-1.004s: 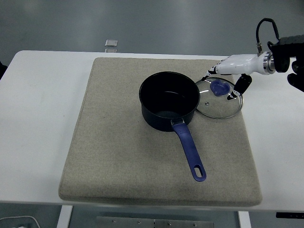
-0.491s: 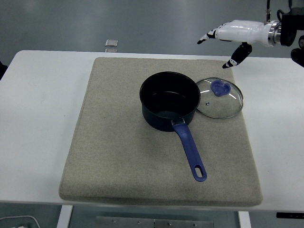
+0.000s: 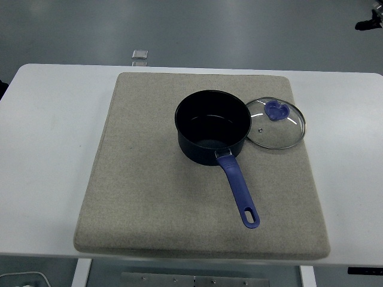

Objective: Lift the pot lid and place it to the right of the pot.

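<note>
Resting lid beside pot, hand gone.

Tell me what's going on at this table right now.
Nothing is being handled at this moment. The dark blue saucepan with a blue handle sits open on the beige felt mat, handle pointing toward the table's near edge. The round glass lid with a blue knob lies flat on the mat just right of the saucepan, its rim right up against it. Only a dark bit of the right arm shows at the top right corner, so the placing looks done.
</note>
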Robot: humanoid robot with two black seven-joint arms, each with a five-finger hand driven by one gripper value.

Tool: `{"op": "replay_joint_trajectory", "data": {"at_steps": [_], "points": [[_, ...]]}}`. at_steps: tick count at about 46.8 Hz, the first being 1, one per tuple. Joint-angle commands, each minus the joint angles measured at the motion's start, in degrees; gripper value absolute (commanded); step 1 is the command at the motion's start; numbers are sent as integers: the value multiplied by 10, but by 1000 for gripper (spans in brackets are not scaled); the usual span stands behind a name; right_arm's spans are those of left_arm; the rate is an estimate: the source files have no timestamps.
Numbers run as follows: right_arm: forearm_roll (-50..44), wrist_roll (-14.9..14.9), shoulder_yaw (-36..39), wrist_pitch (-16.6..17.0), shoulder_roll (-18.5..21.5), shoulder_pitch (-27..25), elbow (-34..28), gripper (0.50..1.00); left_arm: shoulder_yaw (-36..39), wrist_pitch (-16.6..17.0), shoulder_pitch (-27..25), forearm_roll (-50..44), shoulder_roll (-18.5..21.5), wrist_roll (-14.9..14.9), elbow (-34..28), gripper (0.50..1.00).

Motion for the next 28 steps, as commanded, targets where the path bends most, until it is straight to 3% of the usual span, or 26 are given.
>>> {"op": "replay_joint_trajectory", "data": {"at_steps": [1, 13, 21, 28], "points": [[81, 0, -1, 0, 3, -5, -4, 913, 0, 0, 0, 0, 0, 0, 0, 1000], [249, 0, -2, -4, 13, -22, -9, 913, 0, 0, 0, 0, 0, 0, 0, 1000], [395, -53, -6, -20, 17, -37, -7, 913, 0, 0, 0, 0, 0, 0, 0, 1000], [442, -57, -5, -33, 32, -56, -5, 913, 0, -1, 0, 0, 0, 0, 0, 1000]]}}
